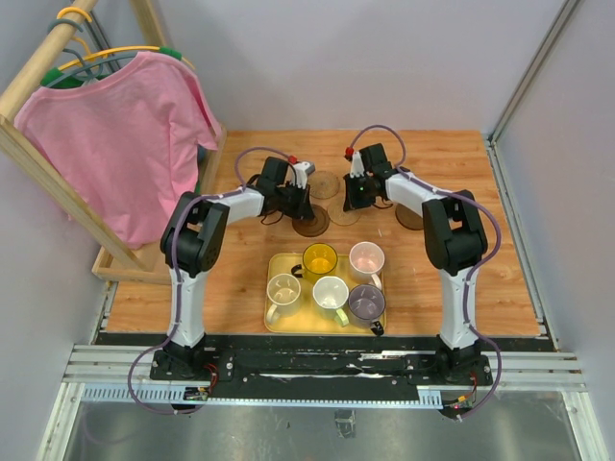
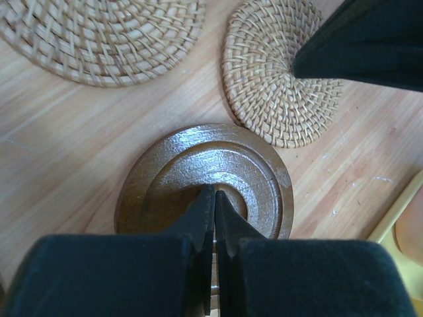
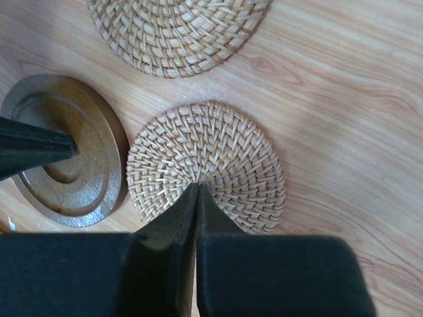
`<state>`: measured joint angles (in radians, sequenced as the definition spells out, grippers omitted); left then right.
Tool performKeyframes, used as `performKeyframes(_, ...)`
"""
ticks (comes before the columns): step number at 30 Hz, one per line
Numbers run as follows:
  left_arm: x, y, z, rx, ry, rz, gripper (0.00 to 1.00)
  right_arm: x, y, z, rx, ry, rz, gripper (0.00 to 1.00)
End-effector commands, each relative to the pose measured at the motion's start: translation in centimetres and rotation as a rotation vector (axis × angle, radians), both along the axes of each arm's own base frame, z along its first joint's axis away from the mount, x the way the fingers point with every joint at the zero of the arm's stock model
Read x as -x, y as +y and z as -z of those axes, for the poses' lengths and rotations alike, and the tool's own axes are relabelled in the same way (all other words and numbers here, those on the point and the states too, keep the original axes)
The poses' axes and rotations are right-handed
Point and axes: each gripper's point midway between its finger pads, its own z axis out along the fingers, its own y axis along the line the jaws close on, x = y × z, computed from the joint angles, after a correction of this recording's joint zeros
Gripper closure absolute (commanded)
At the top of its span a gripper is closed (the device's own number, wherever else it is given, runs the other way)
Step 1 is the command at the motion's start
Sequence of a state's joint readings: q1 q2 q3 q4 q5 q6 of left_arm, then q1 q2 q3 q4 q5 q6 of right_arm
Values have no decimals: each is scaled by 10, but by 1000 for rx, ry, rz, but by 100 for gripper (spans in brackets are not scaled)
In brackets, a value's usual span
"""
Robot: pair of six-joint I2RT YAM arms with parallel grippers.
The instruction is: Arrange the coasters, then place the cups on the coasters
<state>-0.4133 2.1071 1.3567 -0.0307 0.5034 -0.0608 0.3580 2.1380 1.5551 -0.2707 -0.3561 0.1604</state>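
Observation:
My left gripper [image 2: 215, 193] is shut, its tips resting on the middle of a dark brown coaster [image 2: 205, 162], with nothing held. My right gripper [image 3: 198, 186] is shut too, tips pressed on the centre of a tan woven coaster [image 3: 211, 155]. A second woven coaster [image 1: 324, 182] lies just behind them, and another dark coaster [image 1: 410, 217] shows partly behind the right arm. The cups stand on the yellow tray [image 1: 288, 327]: yellow [image 1: 320, 259], pink [image 1: 366, 259], beige [image 1: 283, 290], white [image 1: 330, 292], grey-purple [image 1: 365, 303].
A pink shirt [image 1: 125, 134] hangs on a wooden rack at the table's left. Grey walls close in the back and the right side. The tray sits between the two arm bases near the front edge.

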Motion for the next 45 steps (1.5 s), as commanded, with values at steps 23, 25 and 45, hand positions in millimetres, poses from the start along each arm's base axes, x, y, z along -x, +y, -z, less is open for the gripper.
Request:
performKeyframes(23,-101,45,-32,-82,-23,-237,99,-36,-91,-15,144,17,228,99)
performKeyframes(25,-102,45,-32,-83,-19,-234,99,-43,-82,-27,106,-6,202,99)
performKeyframes(45,-51,34,-30,38,37,-148,99,-84,51,-43,-38,-131,-79,97)
